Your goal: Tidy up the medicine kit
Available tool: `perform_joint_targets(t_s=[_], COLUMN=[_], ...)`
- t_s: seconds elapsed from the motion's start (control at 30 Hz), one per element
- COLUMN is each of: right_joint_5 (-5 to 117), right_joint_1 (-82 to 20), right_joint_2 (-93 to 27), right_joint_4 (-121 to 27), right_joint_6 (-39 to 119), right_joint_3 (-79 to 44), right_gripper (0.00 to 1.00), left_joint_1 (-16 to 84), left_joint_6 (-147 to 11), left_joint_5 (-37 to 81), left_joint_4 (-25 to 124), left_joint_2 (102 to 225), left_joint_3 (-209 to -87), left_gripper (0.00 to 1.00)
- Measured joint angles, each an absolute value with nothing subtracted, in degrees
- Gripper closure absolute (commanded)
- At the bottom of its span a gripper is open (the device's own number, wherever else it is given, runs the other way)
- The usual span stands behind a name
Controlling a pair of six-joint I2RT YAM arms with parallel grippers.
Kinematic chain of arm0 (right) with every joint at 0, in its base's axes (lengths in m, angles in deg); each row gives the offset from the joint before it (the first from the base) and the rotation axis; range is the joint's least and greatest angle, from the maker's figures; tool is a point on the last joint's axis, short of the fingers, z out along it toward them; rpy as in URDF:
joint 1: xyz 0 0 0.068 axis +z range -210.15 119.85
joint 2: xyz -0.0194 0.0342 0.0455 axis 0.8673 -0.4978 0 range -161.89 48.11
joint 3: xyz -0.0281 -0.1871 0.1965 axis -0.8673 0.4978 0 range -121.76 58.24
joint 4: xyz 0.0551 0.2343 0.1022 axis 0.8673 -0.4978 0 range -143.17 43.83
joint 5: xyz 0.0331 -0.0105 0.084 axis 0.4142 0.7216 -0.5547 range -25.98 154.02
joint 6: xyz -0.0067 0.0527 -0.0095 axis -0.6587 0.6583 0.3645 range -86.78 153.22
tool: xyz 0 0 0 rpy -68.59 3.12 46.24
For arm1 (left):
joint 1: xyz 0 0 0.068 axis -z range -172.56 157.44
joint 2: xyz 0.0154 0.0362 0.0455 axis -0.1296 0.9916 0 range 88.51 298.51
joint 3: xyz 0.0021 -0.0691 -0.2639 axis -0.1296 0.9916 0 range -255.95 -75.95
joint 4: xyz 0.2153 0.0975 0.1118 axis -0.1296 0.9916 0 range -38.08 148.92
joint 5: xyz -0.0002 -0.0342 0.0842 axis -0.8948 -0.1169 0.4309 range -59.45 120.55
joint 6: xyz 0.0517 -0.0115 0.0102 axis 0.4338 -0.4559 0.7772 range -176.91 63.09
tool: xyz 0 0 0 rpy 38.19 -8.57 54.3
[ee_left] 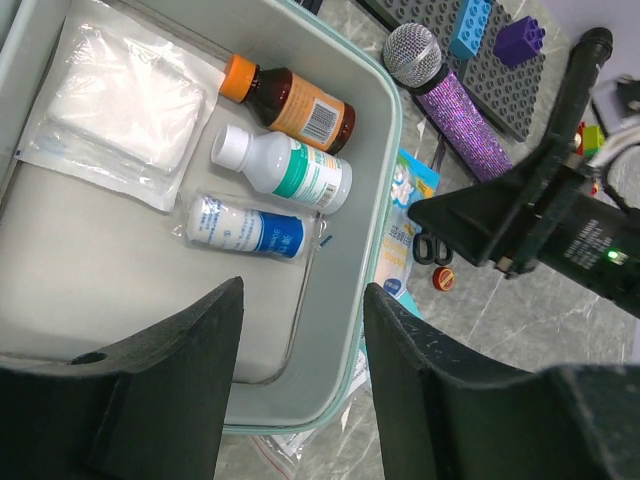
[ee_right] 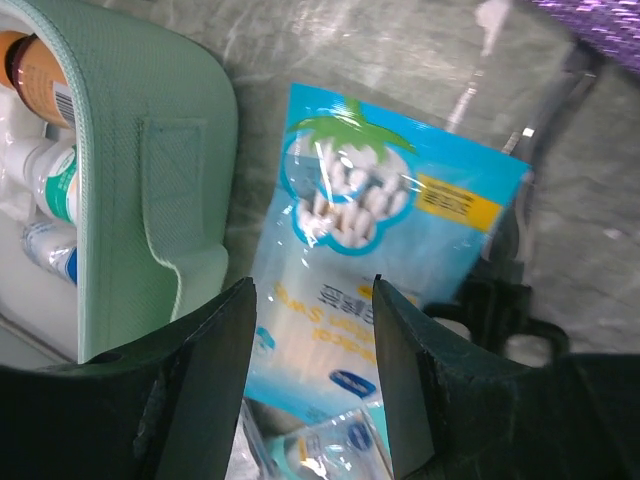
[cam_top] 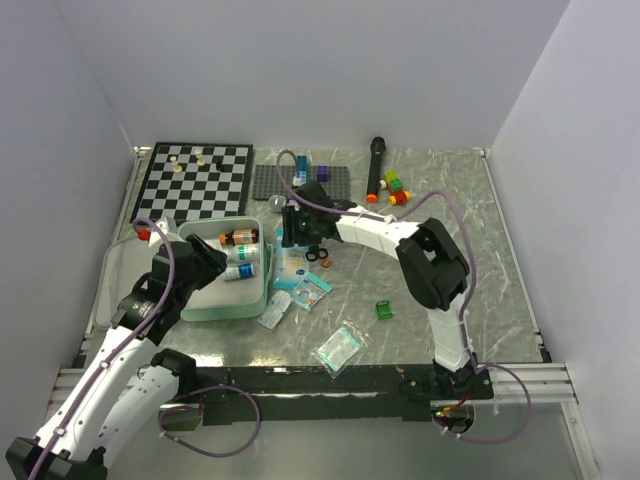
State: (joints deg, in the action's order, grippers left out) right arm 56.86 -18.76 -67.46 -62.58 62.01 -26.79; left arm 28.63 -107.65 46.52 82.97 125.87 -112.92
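Pickup step: right tool (ee_right: 312, 340) hung open above blue plastic swab packet (ee_right: 400, 220); left tool (ee_left: 300, 330) open above mint-green zip case (ee_left: 372, 200). Next: descend, grip.

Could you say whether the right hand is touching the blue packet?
Cannot tell: the right wrist view shows the right hand framing the blue packet, contact or gap unclear.

Top camera looks down from high behind; both wrist cameras sit close, sharing the medicine kit (ee_right: 130, 200).
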Motion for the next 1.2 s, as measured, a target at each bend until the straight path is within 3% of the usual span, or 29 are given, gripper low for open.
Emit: perform_joint_targets(t_s=[0.37,0.67,0.77,0.97,1.2], right_joint_5=[62.8,67.7,68.4,70.7,75.3], right_joint_1=[-15.1,-14.5,-14.5,-14.5,-13.5], right_joint_2=[-74.1,-74.0,-73.2,-70.5,-59.5], right_joint_4=[-69.7,-70.8,-70.8,-73.3,-75.5], right_joint_6=[63.8,64.5,64.9,64.2,60.2], right_joint_3=[-32.9,-32.5,-31.9,-30.9,-29.4], right_gripper=[0.44,0.81,0.88,0.92,0.92], left_joint_1=[28.6,28.6,28.6,28.6,28.6], left_joint_6=[-107.8,-107.8,-107.8,-107.8,-107.8], left_joint_5=[46.5,46.6,46.9,47.9,49.2], left_joint_4=[82.9,82.8,83.1,84.3,85.0], left_joint_2=[127.8,128.1,128.1,127.7,125.3], left_joint_3=[-112.9,-112.9,-112.9,-114.5,-116.1], left_gripper=[0.45,0.45,0.45,0.45,0.45])
